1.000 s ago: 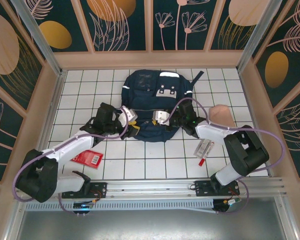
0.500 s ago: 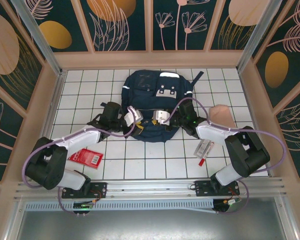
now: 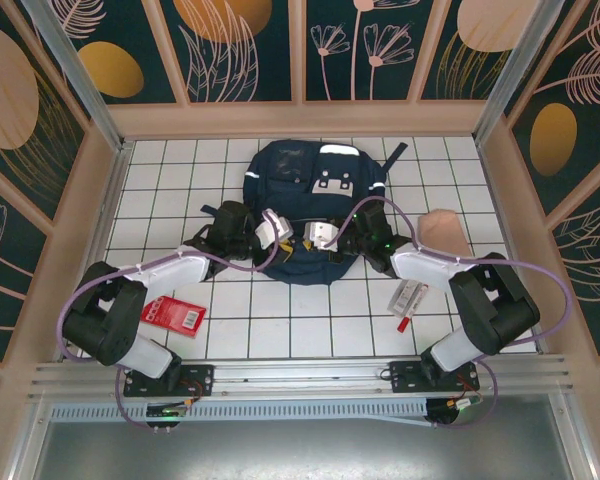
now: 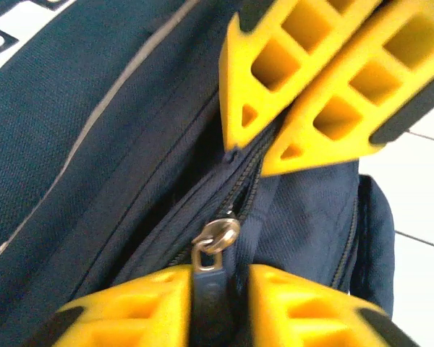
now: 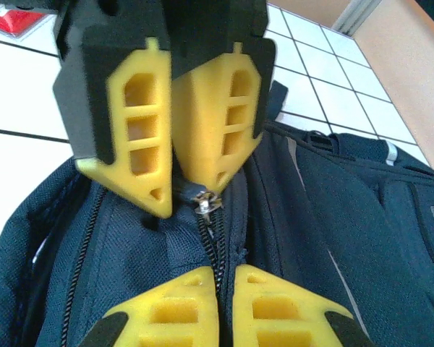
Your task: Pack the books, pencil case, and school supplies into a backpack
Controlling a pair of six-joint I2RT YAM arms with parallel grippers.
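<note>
Mid-frame, I am pinching the backpack [image 3: 302, 165] steady with the right gripper [image 5: 218, 282] so the left gripper [image 4: 218, 289], clamping the zipper pull [image 4: 215, 241], can open it.

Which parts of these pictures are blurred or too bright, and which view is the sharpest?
Top view: the sharpest, evenly lit. Left wrist view: the zip pull is sharp, the yellow fingers below it are smeared, and the white tile at the right is washed out. Right wrist view: the near fingers at the bottom are soft; the backpack is clear.
</note>
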